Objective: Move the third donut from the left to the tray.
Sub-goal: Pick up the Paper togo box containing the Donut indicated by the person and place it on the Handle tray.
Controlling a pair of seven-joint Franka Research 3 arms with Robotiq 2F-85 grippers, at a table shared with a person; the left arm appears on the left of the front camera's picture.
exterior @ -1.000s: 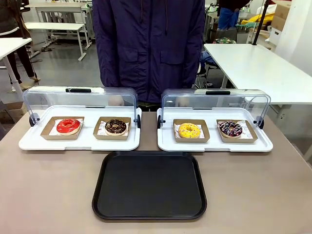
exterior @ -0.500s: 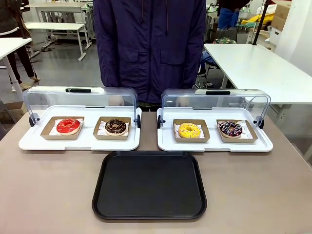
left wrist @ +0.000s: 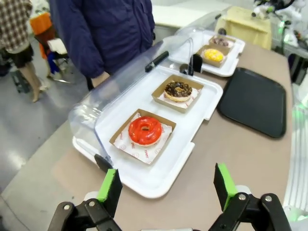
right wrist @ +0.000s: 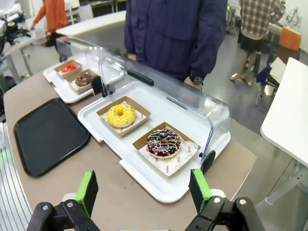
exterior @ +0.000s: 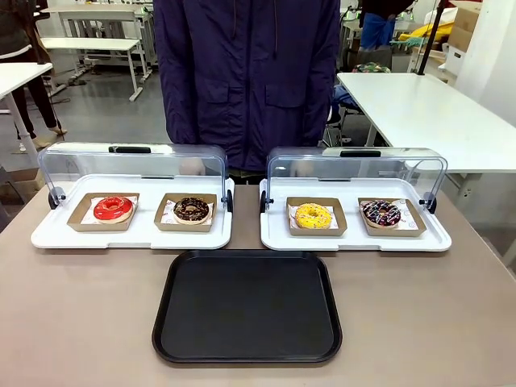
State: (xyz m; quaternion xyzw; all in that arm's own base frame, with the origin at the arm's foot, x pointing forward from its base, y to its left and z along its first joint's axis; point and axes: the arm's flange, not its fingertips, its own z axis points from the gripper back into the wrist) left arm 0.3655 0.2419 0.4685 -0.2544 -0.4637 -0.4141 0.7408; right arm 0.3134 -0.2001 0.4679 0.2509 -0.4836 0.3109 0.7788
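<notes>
The ring donut with bright yellow icing and small coloured sprinkles (exterior: 313, 215) sits in its small square brown cardboard holder on the right white display tray (exterior: 355, 239), in the left place there. A dark chocolate donut with sprinkles (exterior: 380, 212) is in its own holder just beside it. The clear lid (exterior: 355, 165) of this display tray stands open toward the far side. The large black plastic serving tray with a raised rim (exterior: 246, 310) lies on the brown table (exterior: 81, 322) near the display trays, with nothing on it. The left gripper (left wrist: 167, 185) hangs above the table edge with its green-padded fingers wide apart and holding nothing. The right gripper (right wrist: 143, 186) has its fingers spread apart too, also holding nothing. A person in a dark blue jacket (exterior: 246, 81) stands at the far side.
</notes>
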